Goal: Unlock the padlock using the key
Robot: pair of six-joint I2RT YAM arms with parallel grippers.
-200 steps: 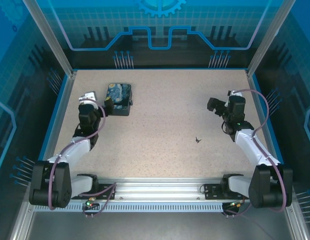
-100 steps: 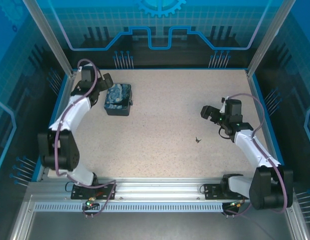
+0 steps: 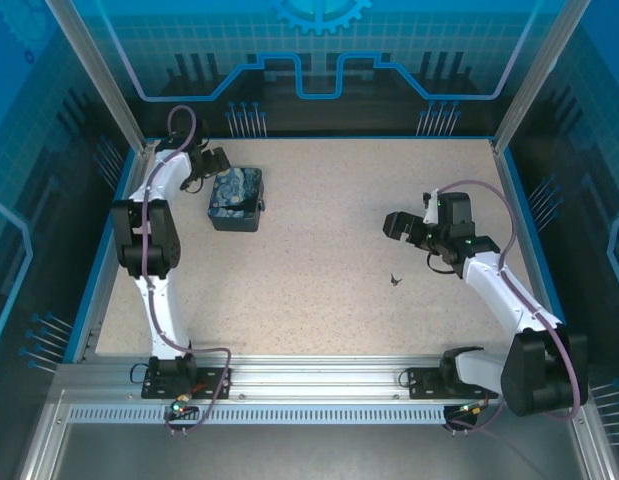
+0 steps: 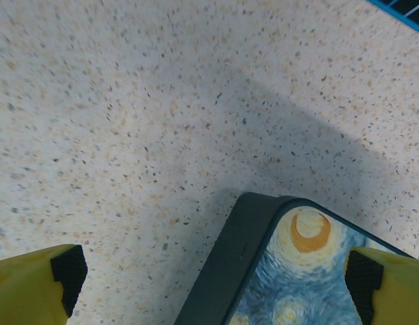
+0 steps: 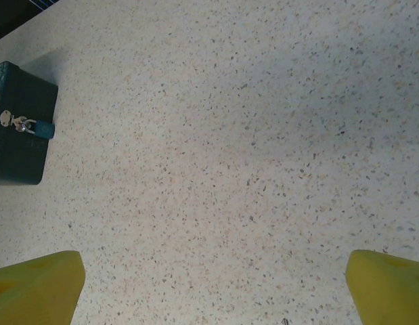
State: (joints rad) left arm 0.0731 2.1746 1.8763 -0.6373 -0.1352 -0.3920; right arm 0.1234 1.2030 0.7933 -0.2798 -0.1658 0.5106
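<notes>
Key placement decides this: the tiny dark brass key [image 3: 394,280] lies near my right gripper [image 3: 394,226], on its base side, well apart from the left gripper [image 3: 213,163]; axis too small to tell. Both grippers gape wide, holding nothing. That small blue padlock [image 5: 34,127] hangs on the dark starry-painted box [image 3: 235,197] beside the left one.

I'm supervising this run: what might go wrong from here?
The key is tiny on the table, so the open right gripper may miss it or flick it away. The small padlock hangs on the side of the box; the open left gripper at its corner might shove it instead.
</notes>
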